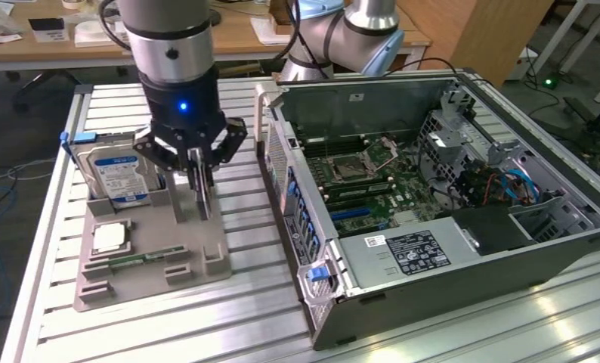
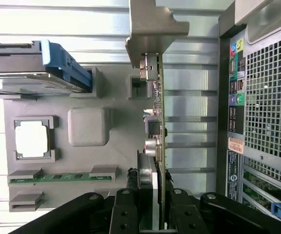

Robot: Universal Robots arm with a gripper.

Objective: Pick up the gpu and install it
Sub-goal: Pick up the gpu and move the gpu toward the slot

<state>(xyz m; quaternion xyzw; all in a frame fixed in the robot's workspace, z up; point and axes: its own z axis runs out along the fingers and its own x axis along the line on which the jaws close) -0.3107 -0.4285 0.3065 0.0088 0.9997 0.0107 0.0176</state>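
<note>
1 gripper (image 1: 201,187) hangs over the grey holder tray (image 1: 149,286), and its 2 fingers (image 2: 125,210) are closed on the gpu (image 1: 204,208), 1 finger against each face of the card. The gpu hangs on edge, upright above the tray, directly between and below the fingers. In the wrist view the card (image 2: 160,122) runs away from the gripper (image 2: 152,195) edge-on, ending at its 1 metal bracket (image 2: 152,29) at the end far from the fingers.

Beside the fingers, on the side away from the computer, the tray (image 2: 116,151) carries 3 other parts: 1 hard drive (image 1: 116,170) with a blue-white label, standing upright (image 2: 33,73); 1 processor chip (image 1: 110,237) lying flat in its pocket (image 2: 31,138); and 1 narrow green memory stick (image 1: 139,259) in its slot (image 2: 57,178).

On the fingers' other side, just beside the tray, 1 open computer case (image 1: 310,227) lies on the slatted aluminium table (image 1: 260,321), motherboard exposed; its rear panel (image 2: 267,97) faces the gpu.
</note>
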